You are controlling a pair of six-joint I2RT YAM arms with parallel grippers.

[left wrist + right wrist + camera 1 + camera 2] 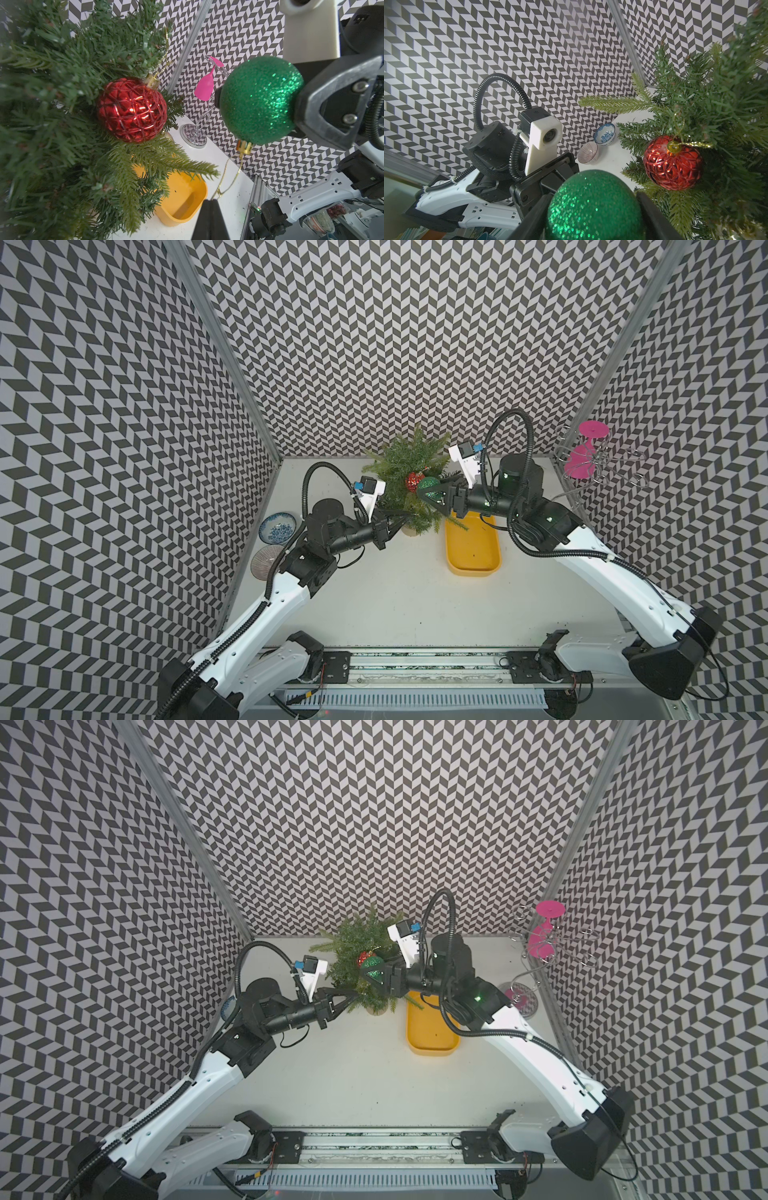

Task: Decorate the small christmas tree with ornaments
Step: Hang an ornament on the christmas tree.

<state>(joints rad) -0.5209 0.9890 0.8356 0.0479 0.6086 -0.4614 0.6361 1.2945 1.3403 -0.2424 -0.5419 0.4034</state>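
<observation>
Right fingers (654, 220) clamp the green glitter bauble (259, 99) beside the small christmas tree (62, 104); left fingers (205, 220), pressed together, pinch its gold loop (219, 192).

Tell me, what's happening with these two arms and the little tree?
A small Christmas tree is being decorated. The right gripper holds a green glitter bauble beside the branches, while the shut left gripper appears to pinch the bauble's gold hanging loop. A red bauble already hangs on the tree. The yellow tray next to it looks empty.
</observation>
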